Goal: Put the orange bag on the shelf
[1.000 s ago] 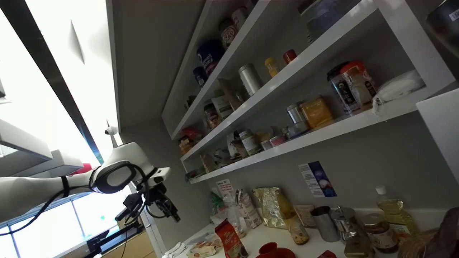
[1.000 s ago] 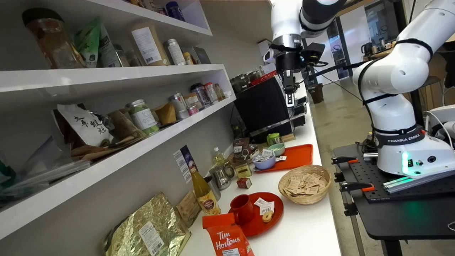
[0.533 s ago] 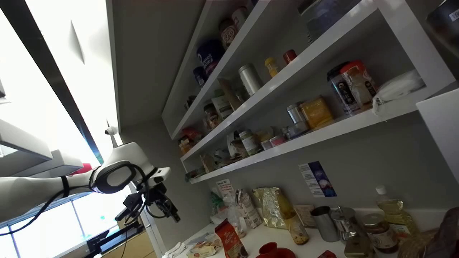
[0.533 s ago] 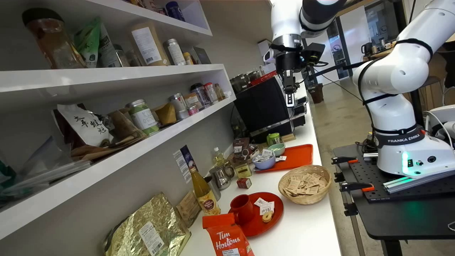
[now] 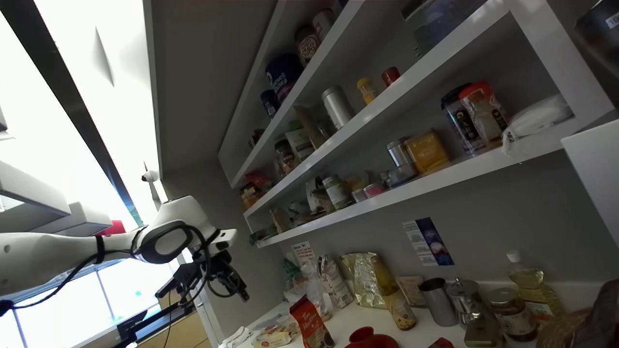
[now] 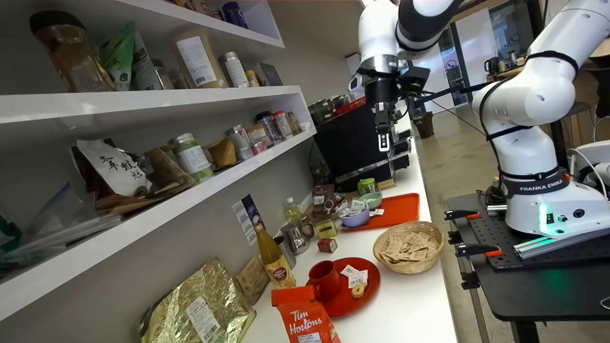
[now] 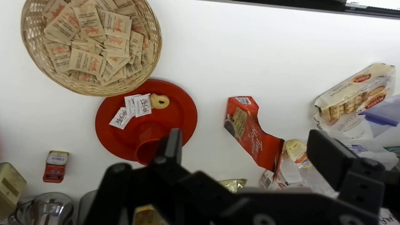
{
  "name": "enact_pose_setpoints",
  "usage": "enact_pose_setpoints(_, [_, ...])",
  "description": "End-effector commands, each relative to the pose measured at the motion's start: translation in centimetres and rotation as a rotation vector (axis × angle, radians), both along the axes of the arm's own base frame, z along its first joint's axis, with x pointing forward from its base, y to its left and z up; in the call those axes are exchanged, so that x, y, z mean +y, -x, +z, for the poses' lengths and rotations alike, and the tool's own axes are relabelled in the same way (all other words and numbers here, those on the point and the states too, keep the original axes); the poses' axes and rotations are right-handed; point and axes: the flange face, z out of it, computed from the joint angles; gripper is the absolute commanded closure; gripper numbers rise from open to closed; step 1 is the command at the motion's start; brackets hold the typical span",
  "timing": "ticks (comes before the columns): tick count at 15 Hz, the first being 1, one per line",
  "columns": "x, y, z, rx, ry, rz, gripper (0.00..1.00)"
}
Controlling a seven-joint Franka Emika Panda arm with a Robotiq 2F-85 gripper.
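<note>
The orange bag (image 6: 307, 319), a red-orange packet with white lettering, stands on the white counter beside the red plate. It also shows in an exterior view (image 5: 312, 323) and in the wrist view (image 7: 250, 134). The shelf (image 5: 387, 200) is the lowest white board on the wall, above the counter; it also shows in an exterior view (image 6: 143, 224). My gripper (image 7: 243, 134) is open and empty. In the wrist view the bag appears between its spread fingers, farther away below. The gripper hangs well above the counter in both exterior views (image 5: 244, 296) (image 6: 384, 143).
A red plate (image 6: 367, 300) with a red mug (image 6: 325, 280), a wicker basket (image 6: 431, 262), a bottle (image 6: 276, 259) and a gold bag (image 6: 205, 305) stand around the bag. Jars and packets, such as a green-filled jar (image 6: 191, 155), occupy the shelf.
In the last half second the arm and open gripper have shifted slightly, rightward in an exterior view, left and a little down in another. The bag has not moved.
</note>
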Motion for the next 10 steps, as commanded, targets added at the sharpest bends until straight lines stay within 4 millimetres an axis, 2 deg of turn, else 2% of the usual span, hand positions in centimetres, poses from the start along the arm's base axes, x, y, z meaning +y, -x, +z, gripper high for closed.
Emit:
enact_pose_setpoints(1, [2.5, -2.3, -3.1, 0.033, -0.066, 0.036, 0.0])
enact_pose_setpoints(4, [6.3, -3.0, -6.9, 0.066, -0.126, 0.092, 0.0])
enact_pose_setpoints(7, [10.4, -3.8, -11.8, 0.084, -0.156, 0.147, 0.0])
enact_pose_setpoints(10, [12.8, -4.9, -16.4, 0.084, -0.15, 0.197, 0.0])
